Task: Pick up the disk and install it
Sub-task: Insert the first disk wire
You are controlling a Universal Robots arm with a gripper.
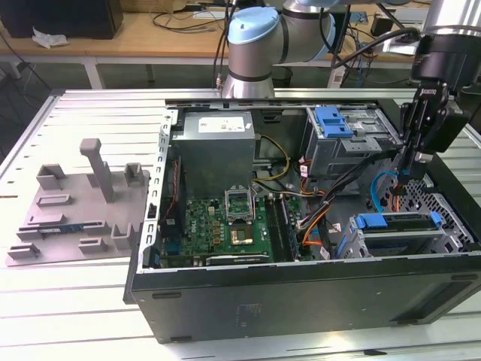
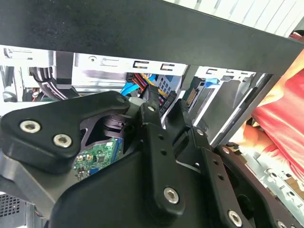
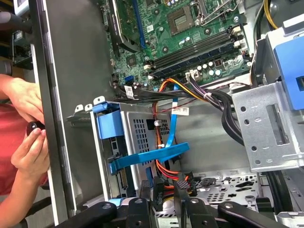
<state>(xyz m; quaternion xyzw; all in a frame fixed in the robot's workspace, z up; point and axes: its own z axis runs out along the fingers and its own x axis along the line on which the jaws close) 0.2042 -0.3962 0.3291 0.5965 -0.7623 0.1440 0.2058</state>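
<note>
operator: where do we have the disk (image 1: 394, 222)?

observer: we see it inside the drive cage (image 1: 445, 239), standing on edge. its blue carrier frame shows at the cage's front end.

operator: and the gripper (image 1: 403, 174)?

observer: in the exterior view it hangs above the cage, off the cage's rear end and pointing down. it is apart from the disk, and we see nothing between them but a bunch of orange and blue cables (image 1: 388, 197).

operator: is it released or clenched?

observer: we cannot tell. we see nothing carried in it in any of our views.

operator: what does the first wrist view give us?

observer: there the gripper (image 3: 170, 186) sits just past the cage's cabled end, and the disk's blue frame is at the cage's other end. a flat blue cable (image 3: 149, 156) crosses over the cage's perforated top.

operator: anything else near the cage?

observer: the motherboard (image 1: 233, 226) lies beside the cage, deeper in the case. the cage stands against the black case wall (image 3: 71, 95). outside that wall are a person's two hands (image 3: 26, 99), close together around a small dark thing we cannot make out. they are not touching the cage or the disk.
</note>
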